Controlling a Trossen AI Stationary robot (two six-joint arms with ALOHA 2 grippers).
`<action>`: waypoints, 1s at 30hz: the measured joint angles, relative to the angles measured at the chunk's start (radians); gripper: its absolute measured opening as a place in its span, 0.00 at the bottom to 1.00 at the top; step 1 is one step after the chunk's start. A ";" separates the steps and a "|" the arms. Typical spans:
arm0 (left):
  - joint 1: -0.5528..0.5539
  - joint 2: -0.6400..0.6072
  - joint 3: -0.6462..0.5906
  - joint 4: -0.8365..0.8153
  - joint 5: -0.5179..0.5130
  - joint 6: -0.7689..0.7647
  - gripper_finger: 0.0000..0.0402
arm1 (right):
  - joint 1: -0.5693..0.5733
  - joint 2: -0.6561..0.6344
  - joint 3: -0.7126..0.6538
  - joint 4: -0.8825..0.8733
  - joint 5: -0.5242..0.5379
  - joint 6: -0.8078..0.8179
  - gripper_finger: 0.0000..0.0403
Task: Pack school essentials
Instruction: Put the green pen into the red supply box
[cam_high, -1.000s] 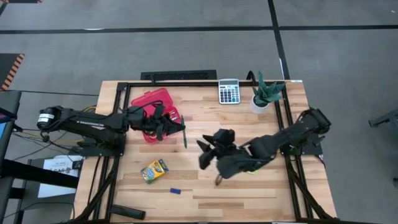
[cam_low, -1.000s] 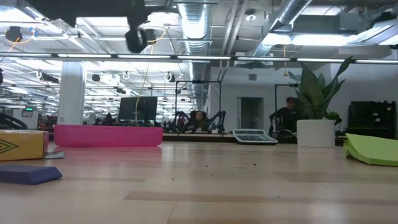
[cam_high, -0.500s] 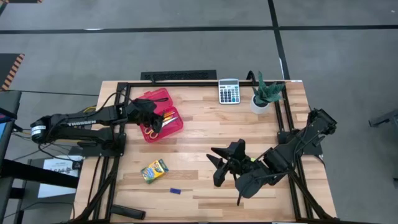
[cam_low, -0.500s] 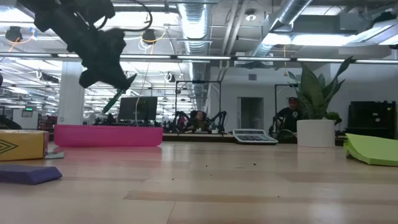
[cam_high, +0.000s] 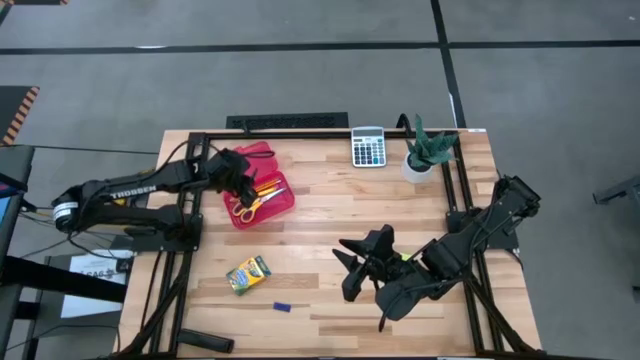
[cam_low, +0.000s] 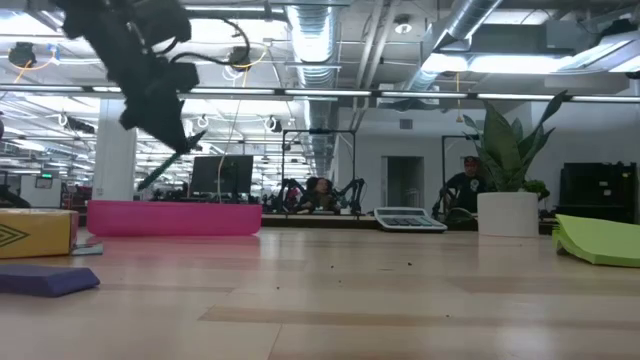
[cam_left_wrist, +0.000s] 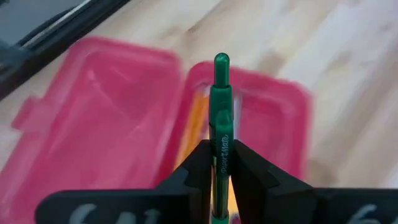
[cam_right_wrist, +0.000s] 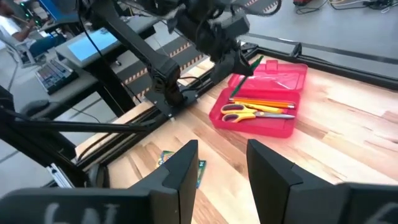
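While the left gripper (cam_left_wrist: 219, 168) is clamped on the green pen (cam_left_wrist: 220, 118), the pen's long axis runs crosswise to the fingers, button end pointing up and the other end down toward the open red case (cam_high: 262, 187). It hangs above the case, not touching it. One pen held.

Case contents, right wrist view: two or three orange pencils (cam_right_wrist: 264, 99) lying lengthwise, one pair of yellow-handled scissors (cam_right_wrist: 249, 112) beside them, parallel.

On the bare wood, nearer the front edge: one crayon box (cam_high: 248, 274), one small blue eraser (cam_high: 282, 307), well apart from the case. One lime sticky-note pad (cam_low: 598, 241) lies at the right.

Right gripper (cam_high: 352, 268) sits mid-table, fingers apart, holding nothing.

Back edge: one grey calculator (cam_high: 368, 146), one potted plant (cam_high: 428, 150). Nothing lies between pen and case.
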 joint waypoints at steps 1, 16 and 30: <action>-0.012 0.019 0.043 -0.013 0.030 0.000 0.08 | 0.000 0.000 0.000 -0.005 0.000 0.000 0.35; -0.106 0.183 0.370 -0.374 -0.223 0.167 0.08 | 0.041 0.000 0.000 -0.046 -0.001 0.009 0.34; -0.060 0.427 0.174 -0.234 -0.231 0.216 0.08 | 0.052 0.000 0.000 -0.059 -0.001 0.037 0.33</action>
